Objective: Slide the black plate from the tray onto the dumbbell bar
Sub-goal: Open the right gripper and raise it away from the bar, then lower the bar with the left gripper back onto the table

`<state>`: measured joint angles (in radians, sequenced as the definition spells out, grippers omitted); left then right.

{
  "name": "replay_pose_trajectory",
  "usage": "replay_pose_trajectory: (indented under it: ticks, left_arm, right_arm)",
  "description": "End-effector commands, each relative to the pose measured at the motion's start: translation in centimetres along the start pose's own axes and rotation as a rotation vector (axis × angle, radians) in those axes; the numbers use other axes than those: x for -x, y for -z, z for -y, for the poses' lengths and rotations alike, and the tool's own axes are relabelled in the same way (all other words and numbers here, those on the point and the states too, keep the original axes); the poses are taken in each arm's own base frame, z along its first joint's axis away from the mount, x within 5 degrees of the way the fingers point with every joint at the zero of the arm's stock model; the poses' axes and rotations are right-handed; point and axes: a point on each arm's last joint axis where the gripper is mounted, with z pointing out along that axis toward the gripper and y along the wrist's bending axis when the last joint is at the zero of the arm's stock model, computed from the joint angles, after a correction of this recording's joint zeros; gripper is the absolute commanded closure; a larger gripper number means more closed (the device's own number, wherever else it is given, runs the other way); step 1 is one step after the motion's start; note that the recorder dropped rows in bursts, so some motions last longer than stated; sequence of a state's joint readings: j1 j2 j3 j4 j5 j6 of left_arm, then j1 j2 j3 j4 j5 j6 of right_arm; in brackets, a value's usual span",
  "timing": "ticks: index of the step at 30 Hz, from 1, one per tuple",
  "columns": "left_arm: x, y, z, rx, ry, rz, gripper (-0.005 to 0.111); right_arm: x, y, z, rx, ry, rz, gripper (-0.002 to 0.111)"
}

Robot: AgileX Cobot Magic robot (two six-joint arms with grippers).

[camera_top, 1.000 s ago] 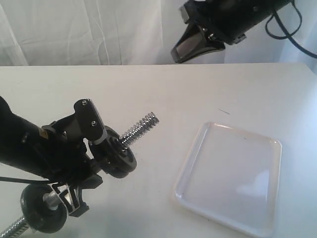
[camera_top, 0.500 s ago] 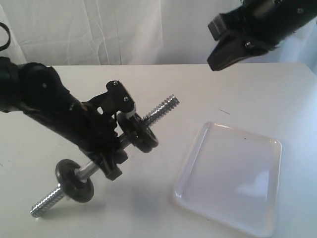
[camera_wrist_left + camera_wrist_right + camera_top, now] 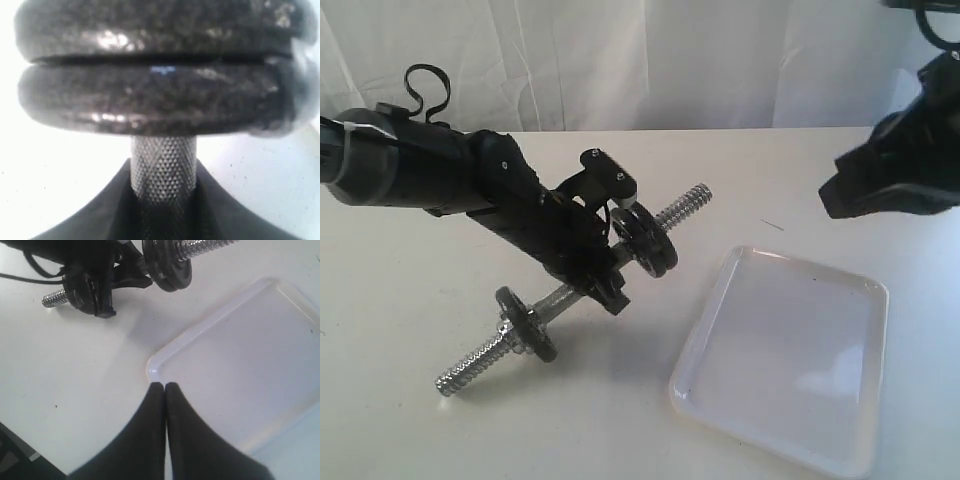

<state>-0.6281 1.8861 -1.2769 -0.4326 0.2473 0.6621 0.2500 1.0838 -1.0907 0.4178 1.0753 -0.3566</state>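
The dumbbell bar (image 3: 570,298) is tilted, its lower threaded end close to the table and its upper end pointing toward the tray. My left gripper (image 3: 595,275) is shut on its knurled middle (image 3: 163,175). Two black discs sit side by side on the upper half; the outer one is the black plate (image 3: 658,242) (image 3: 150,27) (image 3: 172,270). A single black disc (image 3: 525,322) sits on the lower half. The white tray (image 3: 790,350) (image 3: 240,365) has nothing in it. My right gripper (image 3: 835,195) (image 3: 165,386) hangs shut and empty above the tray's near corner.
A white table (image 3: 440,440) carries everything, with a white curtain (image 3: 620,60) behind it. The left arm (image 3: 410,175) stretches in from the left with a cable loop on top. The table's edge shows in the right wrist view (image 3: 20,440).
The left arm has carried the bar up and to the right, with the bar's upper end now nearer the tray. The right gripper has swung from the top middle to the right edge.
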Motion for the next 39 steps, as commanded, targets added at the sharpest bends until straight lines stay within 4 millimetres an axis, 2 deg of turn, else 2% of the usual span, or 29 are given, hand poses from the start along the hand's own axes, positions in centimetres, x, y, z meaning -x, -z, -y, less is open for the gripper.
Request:
replay_pose_trajectory:
  ticks: [1,6,12,21,29,39]
  left_arm:
    - [6.3,3.6,-3.3,0.307,0.122,0.438,0.107]
    - [7.0,2.5,-3.7,0.288,0.206,0.462,0.107]
    - [6.4,1.1,-4.1,0.286,0.307,0.460,0.107]
    - [5.8,-0.4,-4.3,0.278,0.401,0.447,0.107]
    - [5.7,-0.5,-4.6,0.276,0.556,0.478,0.107]
    - [5.5,-1.0,-4.2,0.233,0.537,0.443,0.107]
  right_arm:
    - [-2.2,1.8,-0.4,-0.068,-0.013,0.035,0.108]
    - [-4.8,4.3,-1.2,-0.130,-0.019,0.066,0.108]
    - [-6.3,6.3,-1.6,-0.200,-0.022,0.093,0.108]
    - [-7.1,6.9,-1.9,-0.203,-0.019,0.066,0.108]
    - [-7.1,6.9,-1.9,-0.205,-0.018,0.063,0.108]
    - [-7.1,6.9,-1.9,-0.205,-0.018,0.063,0.108]
